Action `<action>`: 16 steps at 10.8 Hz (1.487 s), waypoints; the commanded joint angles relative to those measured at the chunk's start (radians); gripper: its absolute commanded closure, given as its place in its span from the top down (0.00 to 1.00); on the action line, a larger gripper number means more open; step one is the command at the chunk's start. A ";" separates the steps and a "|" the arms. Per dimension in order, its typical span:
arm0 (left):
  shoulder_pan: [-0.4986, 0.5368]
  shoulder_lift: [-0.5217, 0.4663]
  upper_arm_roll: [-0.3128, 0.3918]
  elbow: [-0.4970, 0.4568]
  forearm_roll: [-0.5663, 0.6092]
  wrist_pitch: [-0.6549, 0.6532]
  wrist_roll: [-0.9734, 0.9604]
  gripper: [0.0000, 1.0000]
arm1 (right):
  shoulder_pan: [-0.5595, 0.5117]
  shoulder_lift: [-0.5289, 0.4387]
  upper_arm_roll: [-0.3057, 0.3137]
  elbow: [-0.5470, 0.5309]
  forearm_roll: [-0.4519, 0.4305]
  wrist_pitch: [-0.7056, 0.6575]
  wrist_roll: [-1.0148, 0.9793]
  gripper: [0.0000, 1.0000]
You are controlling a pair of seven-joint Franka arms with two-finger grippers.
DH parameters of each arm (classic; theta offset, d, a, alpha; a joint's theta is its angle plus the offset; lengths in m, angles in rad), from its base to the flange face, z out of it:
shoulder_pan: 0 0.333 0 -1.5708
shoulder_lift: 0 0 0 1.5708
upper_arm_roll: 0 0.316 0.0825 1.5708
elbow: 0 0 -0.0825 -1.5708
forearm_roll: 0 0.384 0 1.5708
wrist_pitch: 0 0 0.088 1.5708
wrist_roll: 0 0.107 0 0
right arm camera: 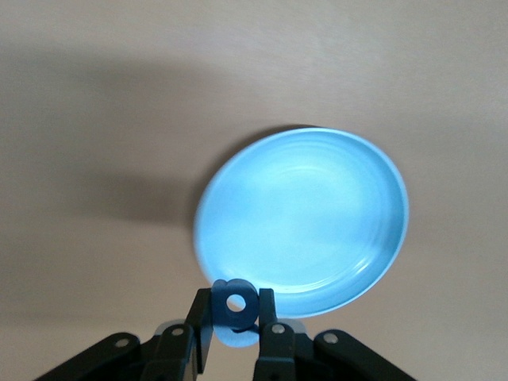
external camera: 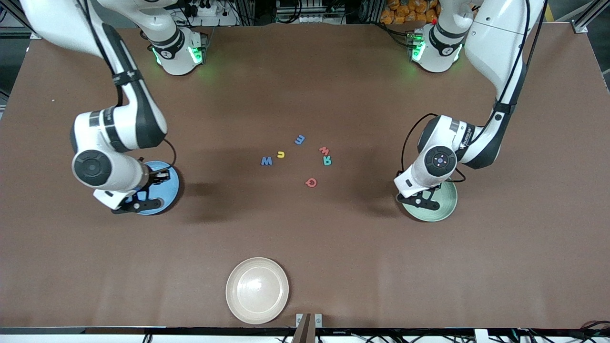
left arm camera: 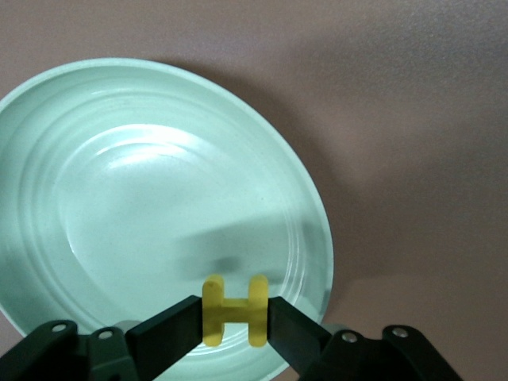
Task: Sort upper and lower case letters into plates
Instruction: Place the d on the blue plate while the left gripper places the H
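Front view: the left gripper (external camera: 419, 199) hangs over the pale green plate (external camera: 441, 209), toward the left arm's end of the table, and the right gripper (external camera: 138, 197) hangs over the blue plate (external camera: 167, 188), toward the right arm's end. From here the arms hide what each holds. Six loose foam letters lie on the brown table (external camera: 305, 85) between the two plates, well apart from both: a blue E (external camera: 299, 139) farthest from the camera, a yellow u (external camera: 280, 154), a blue W (external camera: 267, 161), a red w (external camera: 324, 151) touching a teal R (external camera: 327, 160), and a red Q (external camera: 311, 182) nearest the camera. Most lie turned at odd angles. A cream-white plate (external camera: 257, 290) sits alone near the table's camera edge. Nothing stands between the letters and the plates.

Left wrist view: the fingers (left arm camera: 171, 333) are clenched on a yellow H (left arm camera: 236, 311), pinched across its two uprights, so its crossbar runs from pad to pad. It hangs above the green plate's inner slope, close to the rim.

Right wrist view: the fingers (right arm camera: 205, 321) are clamped tight on a small dark blue letter with a round hole (right arm camera: 235, 305); which letter it is cannot be told. It hangs high above the blue plate's rim.
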 commanded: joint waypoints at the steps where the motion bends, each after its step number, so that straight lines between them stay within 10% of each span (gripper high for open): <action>1: 0.005 -0.035 -0.006 -0.029 0.025 0.000 -0.004 0.15 | -0.106 0.011 -0.006 -0.123 0.022 0.184 -0.193 0.00; 2: 0.005 -0.033 -0.006 -0.029 0.025 0.000 -0.013 0.23 | -0.116 0.010 -0.006 -0.154 0.036 0.220 -0.204 0.00; 4: 0.004 -0.033 -0.008 -0.024 0.012 0.000 -0.019 1.00 | -0.118 0.011 -0.006 -0.157 0.041 0.225 -0.209 0.16; 5: 0.002 -0.033 -0.008 -0.023 0.011 0.000 -0.020 1.00 | -0.105 0.011 -0.006 -0.163 0.042 0.233 -0.204 0.91; 16: -0.157 -0.006 -0.204 0.074 -0.019 0.002 -0.767 1.00 | -0.048 -0.234 -0.011 -0.107 0.050 0.078 -0.103 1.00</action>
